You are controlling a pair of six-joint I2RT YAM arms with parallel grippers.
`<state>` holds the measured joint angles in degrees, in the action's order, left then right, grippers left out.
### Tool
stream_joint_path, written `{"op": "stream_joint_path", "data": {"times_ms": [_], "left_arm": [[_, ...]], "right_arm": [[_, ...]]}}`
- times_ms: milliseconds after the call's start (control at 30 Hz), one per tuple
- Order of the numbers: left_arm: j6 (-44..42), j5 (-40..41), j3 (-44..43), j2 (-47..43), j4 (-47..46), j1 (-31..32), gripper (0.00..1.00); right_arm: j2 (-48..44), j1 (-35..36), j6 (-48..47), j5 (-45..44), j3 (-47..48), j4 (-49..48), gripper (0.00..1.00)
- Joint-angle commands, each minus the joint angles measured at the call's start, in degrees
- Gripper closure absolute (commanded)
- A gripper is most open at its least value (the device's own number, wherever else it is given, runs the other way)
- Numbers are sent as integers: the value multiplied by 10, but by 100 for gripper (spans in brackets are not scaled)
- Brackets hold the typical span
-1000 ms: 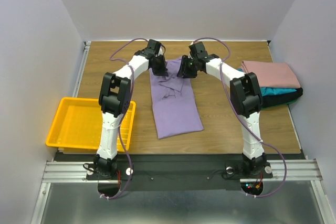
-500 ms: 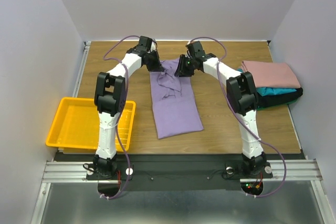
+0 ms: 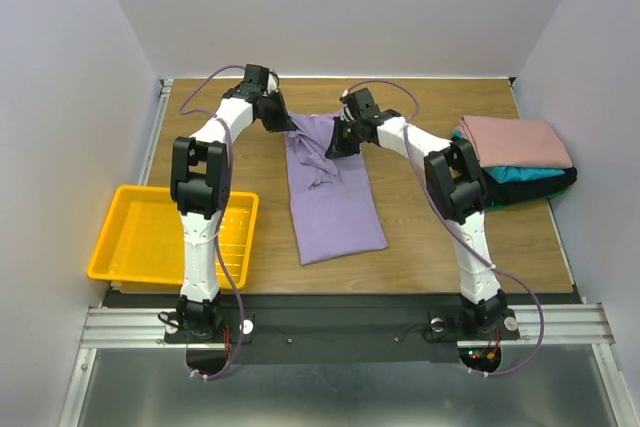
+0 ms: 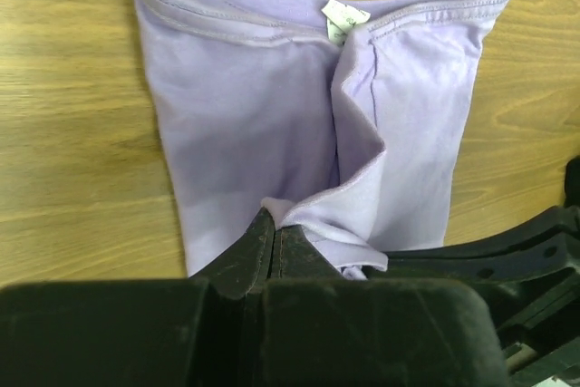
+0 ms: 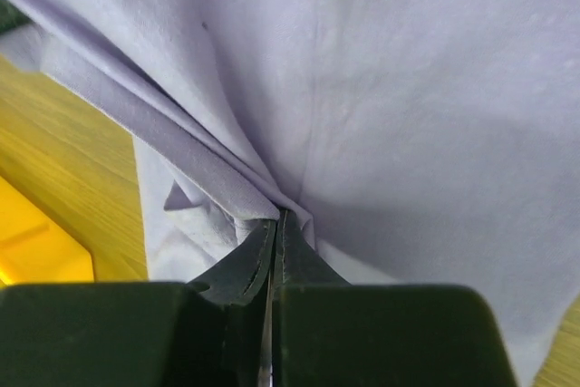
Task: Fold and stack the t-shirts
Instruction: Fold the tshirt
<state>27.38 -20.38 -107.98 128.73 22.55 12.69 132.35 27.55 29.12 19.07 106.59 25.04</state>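
The lavender t-shirt [image 3: 332, 197] lies lengthwise in the middle of the table, bunched at its far end. My left gripper [image 3: 283, 125] is shut on a raised fold of it [image 4: 344, 197] at the far left corner, its tips [image 4: 275, 221] pressed together. My right gripper [image 3: 340, 138] is shut on a pinch of the same cloth [image 5: 362, 88] near the middle of the shirt's width, with folds drawn into its tips [image 5: 279, 221]. The collar and its white label [image 4: 345, 15] show in the left wrist view. Folded pink [image 3: 515, 140], teal [image 3: 522, 174] and black [image 3: 552, 187] t-shirts are stacked at the right.
A yellow plastic tray [image 3: 122, 247] sits at the near left, beside the left arm's base. The wooden table [image 3: 440, 237] is walled in by white panels on the left, back and right. The folded stack lies close to the right wall.
My right gripper has shut on the shirt near the middle of its width. Both grippers have shifted a little to the left, and the shirt's far end has bunched and moved with them.
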Motion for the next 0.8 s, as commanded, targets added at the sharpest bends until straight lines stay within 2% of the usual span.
{"op": "stream_joint_path", "data": {"times_ms": [0,200,467,700,767], "left_arm": [[-21,-4,-45,-7,-1,-12,100],[-30,-1,-59,3,8,-28,100],[-42,-5,-122,53,41,-42,100],[-30,16,-142,65,55,-60,100],[-25,24,-143,60,55,-68,95]], "right_arm": [[-59,15,-15,-14,-5,-13,100],[-79,35,-26,-15,-15,-13,100],[-64,66,-29,-9,-6,-12,99],[-40,87,-33,23,9,-12,91],[-36,89,-34,30,13,-12,90]]}}
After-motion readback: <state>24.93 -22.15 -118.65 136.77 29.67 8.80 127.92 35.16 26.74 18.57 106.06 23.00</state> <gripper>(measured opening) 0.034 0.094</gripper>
